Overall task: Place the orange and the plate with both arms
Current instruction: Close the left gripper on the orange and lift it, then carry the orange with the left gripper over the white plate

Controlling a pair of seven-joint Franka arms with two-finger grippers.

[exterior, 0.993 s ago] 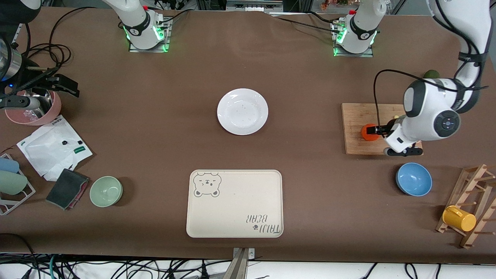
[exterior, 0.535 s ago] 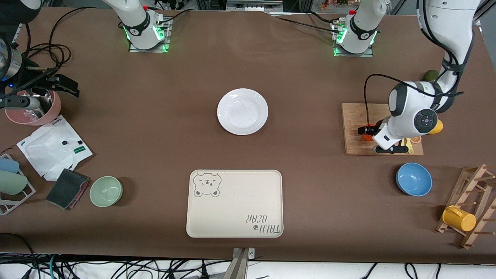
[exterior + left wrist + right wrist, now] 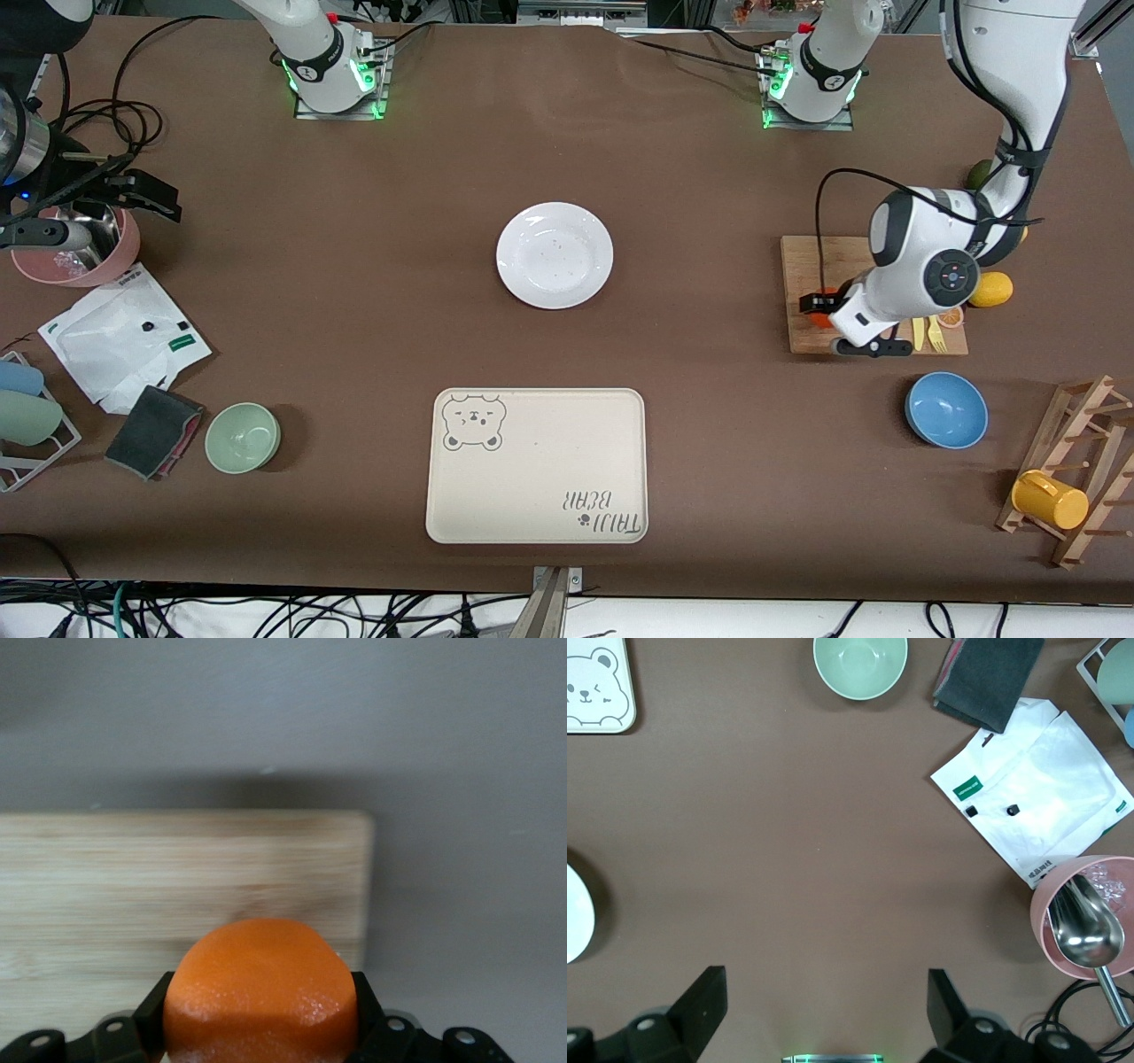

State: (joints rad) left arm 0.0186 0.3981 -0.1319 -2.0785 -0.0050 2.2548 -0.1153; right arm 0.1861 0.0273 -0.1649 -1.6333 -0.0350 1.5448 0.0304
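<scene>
The orange [image 3: 261, 988] is gripped between the black fingers of my left gripper [image 3: 261, 994], which is shut on it. In the front view the left gripper [image 3: 819, 306] holds the orange [image 3: 824, 317] just over the wooden cutting board [image 3: 815, 261], at the board's edge toward the table's middle. The white plate [image 3: 555, 255] lies bare at the table's centre; its rim also shows in the right wrist view [image 3: 574, 912]. My right gripper [image 3: 827, 988] is open and empty, high over the table near its own base, and shows at the left of the front view.
A beige bear-print tray [image 3: 537, 465] lies nearer the camera than the plate. A blue bowl [image 3: 946, 409], a lemon [image 3: 990, 289] and a wooden rack with a yellow mug [image 3: 1050, 501] are near the board. A green bowl [image 3: 243, 437] and pink bowl [image 3: 75, 252] are at the right arm's end.
My left gripper has moved with the orange across the board toward the table's middle, uncovering a lemon beside the board and small utensils on the board. The right arm has not moved.
</scene>
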